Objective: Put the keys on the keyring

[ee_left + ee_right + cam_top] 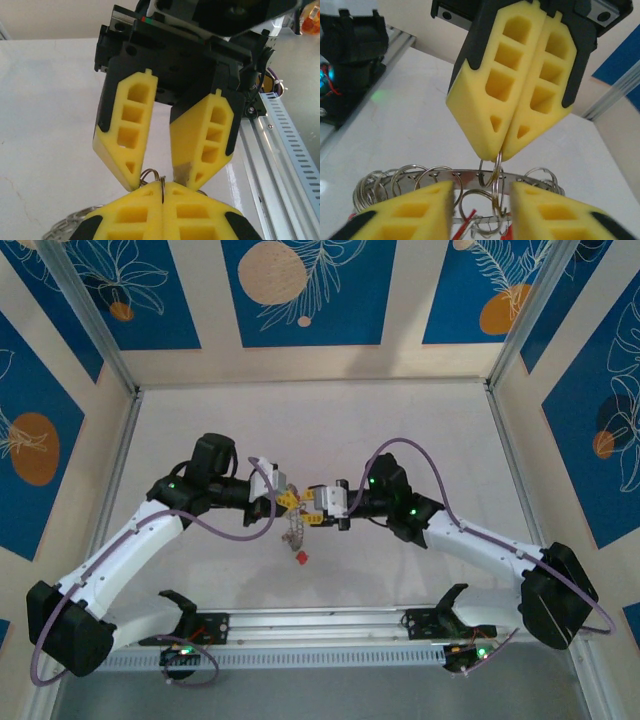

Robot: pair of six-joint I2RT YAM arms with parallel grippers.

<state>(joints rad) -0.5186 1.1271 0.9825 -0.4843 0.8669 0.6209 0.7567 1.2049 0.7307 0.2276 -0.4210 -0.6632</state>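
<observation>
Your left claw (500,152) is pressed together. Its yellow foam pads pinch a small silver wire loop (491,167), one of many strung along the large grey metal keyring (445,173). The keyring hangs from that pinch above the white surface (400,420), and in the right wrist view its band runs level, with loops crowded on both sides of the grip.

Your right claw (313,512) faces the left one tip to tip at the middle of the surface. Its jaws are spread, with one pad on either side of the pinched loop. In the left wrist view you can see a clear gap between its two fingers (125,135), whose tips sit just above your left claw's closed pads. Whether either pad touches the wire, you cannot tell.

From the top camera, the keyring dangles just below the two claws. A small silver key with a red plastic head (300,558) shows at its lower end. You cannot tell whether that key hangs free or rests on the surface.
</observation>
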